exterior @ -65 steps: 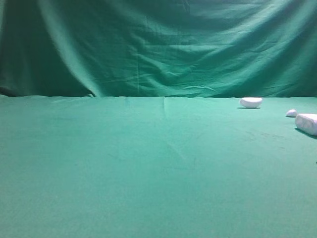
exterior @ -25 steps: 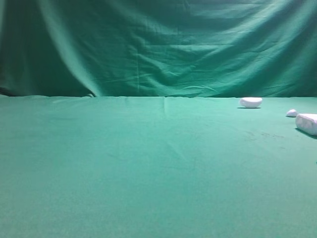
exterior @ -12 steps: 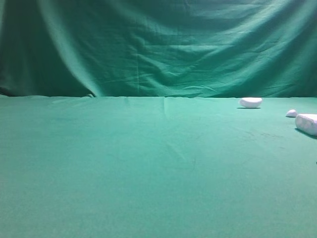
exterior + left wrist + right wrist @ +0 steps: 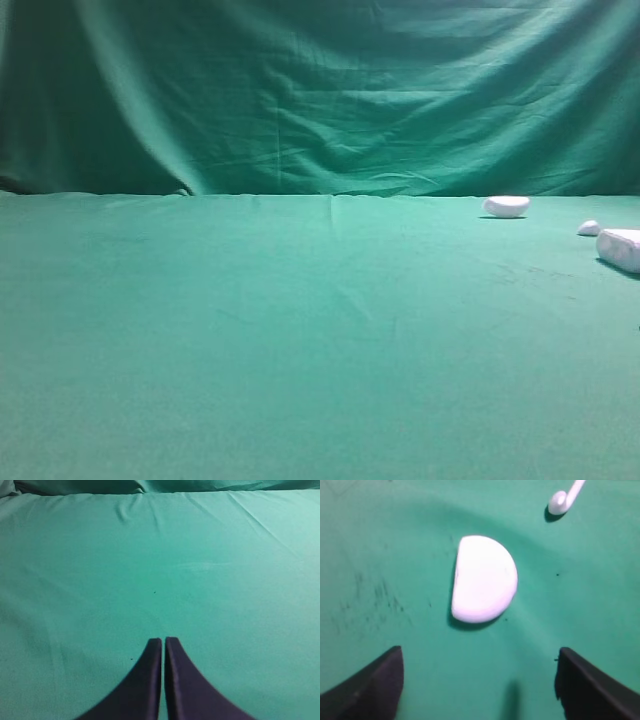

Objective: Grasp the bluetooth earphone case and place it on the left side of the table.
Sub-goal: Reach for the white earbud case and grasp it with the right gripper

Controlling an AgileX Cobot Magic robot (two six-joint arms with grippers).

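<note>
Green table: case, seemingly, lies before right gripper.

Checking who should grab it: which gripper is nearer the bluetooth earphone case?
Right. The right gripper is open, with the bluetooth earphone case lying just ahead, centred between its jaws. The left gripper is shut, and its wrist view shows only the table.

The surface is showing plain green cloth, faint dark smudges ahead-left of the right gripper; the bluetooth earphone case is showing white.
</note>
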